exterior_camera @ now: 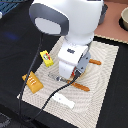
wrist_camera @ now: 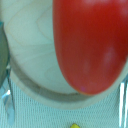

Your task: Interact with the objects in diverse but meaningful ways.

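Tomato-like ball (wrist_camera: 92, 45) fills my wrist view, not held in my open gripper (exterior_camera: 71, 75) but resting on the tan plate (wrist_camera: 32, 50), with the yellow packet (exterior_camera: 47, 59) and orange block (exterior_camera: 33, 81) lying beyond the plate.
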